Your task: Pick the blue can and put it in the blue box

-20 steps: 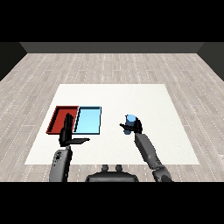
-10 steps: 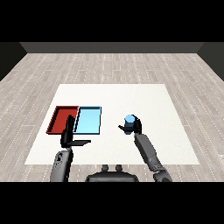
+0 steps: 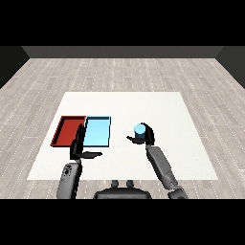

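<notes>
At the left side of the white worktop [image 3: 124, 103] lies one red tray [image 3: 68, 131], and one blue tray [image 3: 97, 131] lies just beside it on the right, the two touching along one edge. The left hand [image 3: 79, 146] stands in front of these trays with its fingers straight and pointing up, the thumb spread out to the right; it holds nothing. Its fingertips overlap the border between the two trays in the view.

To the right, well apart from the trays, the right hand [image 3: 145, 136] is curled round the one blue can [image 3: 139, 132]. The can stands upright inside this hand, with the fingers behind it and the thumb across its front. Whether the can touches the worktop or is lifted above it, I cannot tell.
</notes>
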`<state>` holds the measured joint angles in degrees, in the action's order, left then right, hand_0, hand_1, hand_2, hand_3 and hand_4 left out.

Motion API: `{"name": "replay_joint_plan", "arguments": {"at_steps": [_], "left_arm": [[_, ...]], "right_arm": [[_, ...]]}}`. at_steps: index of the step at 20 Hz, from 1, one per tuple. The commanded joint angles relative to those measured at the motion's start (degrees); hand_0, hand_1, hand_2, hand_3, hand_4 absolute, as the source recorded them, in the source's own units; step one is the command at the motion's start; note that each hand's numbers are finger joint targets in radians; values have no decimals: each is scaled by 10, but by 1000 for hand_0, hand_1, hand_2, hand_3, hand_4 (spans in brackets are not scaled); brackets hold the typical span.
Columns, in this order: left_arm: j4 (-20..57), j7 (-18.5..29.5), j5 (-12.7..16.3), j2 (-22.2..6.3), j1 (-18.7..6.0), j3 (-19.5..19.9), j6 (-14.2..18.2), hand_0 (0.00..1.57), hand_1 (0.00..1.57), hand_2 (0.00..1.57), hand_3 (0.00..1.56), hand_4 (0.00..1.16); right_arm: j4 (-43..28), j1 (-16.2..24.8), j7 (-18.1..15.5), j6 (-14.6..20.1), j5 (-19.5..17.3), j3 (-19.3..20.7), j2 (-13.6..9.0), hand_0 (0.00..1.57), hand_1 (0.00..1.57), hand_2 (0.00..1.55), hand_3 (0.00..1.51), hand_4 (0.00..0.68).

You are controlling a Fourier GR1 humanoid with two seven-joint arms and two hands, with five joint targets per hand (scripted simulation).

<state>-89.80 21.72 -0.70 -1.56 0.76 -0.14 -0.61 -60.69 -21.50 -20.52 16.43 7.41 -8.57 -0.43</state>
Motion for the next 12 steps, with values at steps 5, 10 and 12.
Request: {"name": "replay_joint_plan", "arguments": {"at_steps": [5, 10, 12], "left_arm": [[29, -27, 5, 15, -47, -34, 14, 0, 0, 0, 0, 0], [24, -31, 16, 15, -50, -78, 32, 0, 0, 0, 0, 0], [25, -31, 16, 16, -52, -80, 34, 0, 0, 0, 0, 0]], "right_arm": [[-49, -34, 28, -1, -7, -22, 4, 1448, 1448, 1471, 1353, 539], [-129, 17, 63, -28, -26, -8, -10, 1448, 1448, 1471, 1353, 539], [-127, 33, 46, -59, -16, 12, -28, 1444, 1444, 1468, 1345, 556]]}}
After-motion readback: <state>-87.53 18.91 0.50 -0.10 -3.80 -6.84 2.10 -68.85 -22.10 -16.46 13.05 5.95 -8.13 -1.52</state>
